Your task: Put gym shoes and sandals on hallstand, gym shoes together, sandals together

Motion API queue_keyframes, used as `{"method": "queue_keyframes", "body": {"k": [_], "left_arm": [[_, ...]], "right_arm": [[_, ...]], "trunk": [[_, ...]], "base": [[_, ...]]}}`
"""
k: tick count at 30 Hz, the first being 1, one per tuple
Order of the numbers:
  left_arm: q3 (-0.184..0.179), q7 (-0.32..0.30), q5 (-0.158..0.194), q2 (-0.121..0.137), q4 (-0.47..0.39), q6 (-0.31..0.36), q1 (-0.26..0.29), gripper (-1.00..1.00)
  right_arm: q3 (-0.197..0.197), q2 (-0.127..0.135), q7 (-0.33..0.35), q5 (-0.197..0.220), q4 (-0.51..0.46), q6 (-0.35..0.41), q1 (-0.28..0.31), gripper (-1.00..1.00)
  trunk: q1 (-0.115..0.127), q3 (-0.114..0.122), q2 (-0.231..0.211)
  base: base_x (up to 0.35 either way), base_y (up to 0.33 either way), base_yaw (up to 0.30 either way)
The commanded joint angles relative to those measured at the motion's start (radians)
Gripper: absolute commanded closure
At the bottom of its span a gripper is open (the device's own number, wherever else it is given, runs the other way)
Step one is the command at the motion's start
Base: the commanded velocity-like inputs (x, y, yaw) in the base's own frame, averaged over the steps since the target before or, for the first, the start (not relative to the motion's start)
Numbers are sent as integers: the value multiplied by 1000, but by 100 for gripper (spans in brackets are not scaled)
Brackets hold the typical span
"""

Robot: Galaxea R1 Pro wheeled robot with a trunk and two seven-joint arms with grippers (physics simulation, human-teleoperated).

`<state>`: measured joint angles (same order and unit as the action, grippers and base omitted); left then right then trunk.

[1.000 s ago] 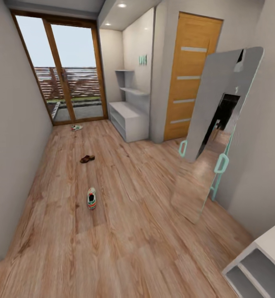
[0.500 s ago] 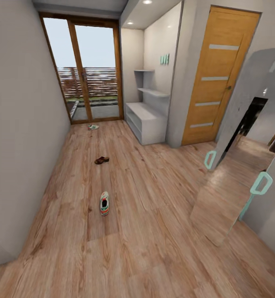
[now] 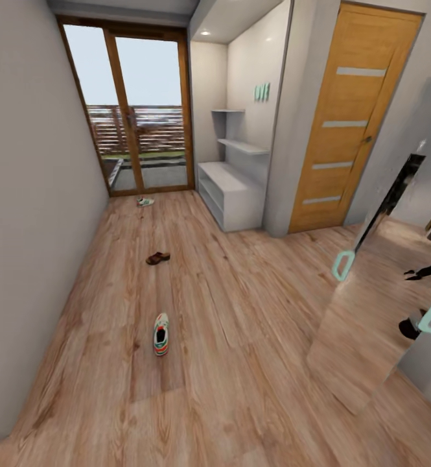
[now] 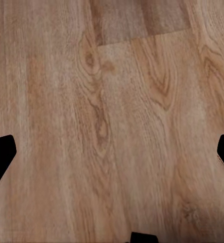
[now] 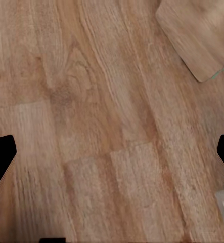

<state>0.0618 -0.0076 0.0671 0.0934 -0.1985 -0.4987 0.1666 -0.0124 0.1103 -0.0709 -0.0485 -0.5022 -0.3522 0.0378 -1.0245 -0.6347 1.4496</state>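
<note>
Ahead in the head view, one gym shoe (image 3: 161, 334) lies on the corridor floor (image 3: 241, 311), a sandal (image 3: 157, 258) farther on, and a second gym shoe (image 3: 145, 202), small and hard to read, by the glass door (image 3: 134, 117). The hallstand (image 3: 231, 188) stands in an alcove on the right; a leaning mirror (image 3: 384, 285) is cut off at the edge.

Looking down, the left wrist view has the left pincer (image 4: 112, 154) spread apart over bare planks.

Likewise the right pincer (image 5: 112, 154) is apart over planks, near the mirror's corner.
</note>
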Motion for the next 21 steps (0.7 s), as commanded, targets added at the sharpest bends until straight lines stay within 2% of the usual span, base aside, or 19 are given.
{"method": "queue_keyframes", "body": {"k": [1,21], "left_arm": [[0,-1,6,0,1,-3,1,-100],[0,-2,6,0,1,-3,1,-100]], "right_arm": [[-1,0,-6,-5,1,-2,1,-100],[-1,0,-6,-5,1,-2,1,-100]], "trunk": [[-1,-1,0],[-1,-1,0]], "base": [[337,0,0],[337,0,0]]}}
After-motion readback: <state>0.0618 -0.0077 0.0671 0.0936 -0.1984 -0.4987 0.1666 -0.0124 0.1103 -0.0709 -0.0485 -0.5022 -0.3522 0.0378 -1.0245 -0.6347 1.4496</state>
